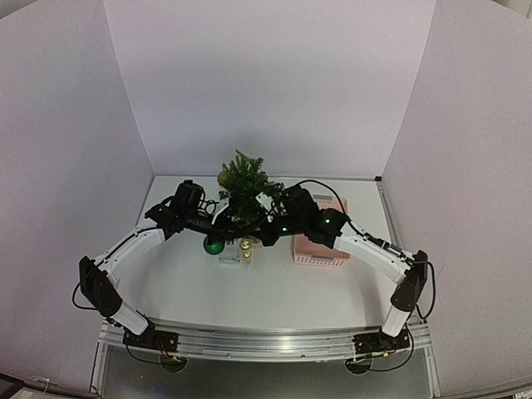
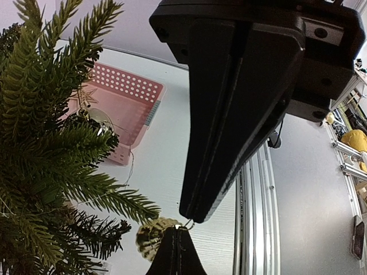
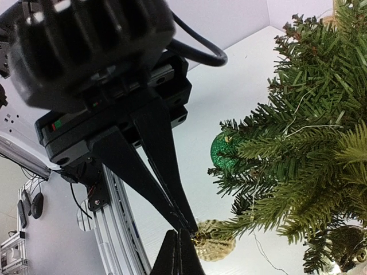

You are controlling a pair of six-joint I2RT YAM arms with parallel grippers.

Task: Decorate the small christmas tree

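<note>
The small christmas tree (image 1: 243,193) stands mid-back on the white table (image 1: 274,287) — just beyond both pincers. Left gripper (image 2: 176,232) and right gripper (image 3: 179,236) are clenched, tips meeting beside its lower branches — at a gold bauble (image 3: 213,245).

Left fingers (image 2: 229,114) pressed together, right fingers (image 3: 155,172) likewise

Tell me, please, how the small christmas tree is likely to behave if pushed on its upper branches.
The small christmas tree probably tips easily: it looks light and taller than wide. Its thin needle branches would likely flex before it shifts. The green bauble hanging among them would probably swing.
</note>
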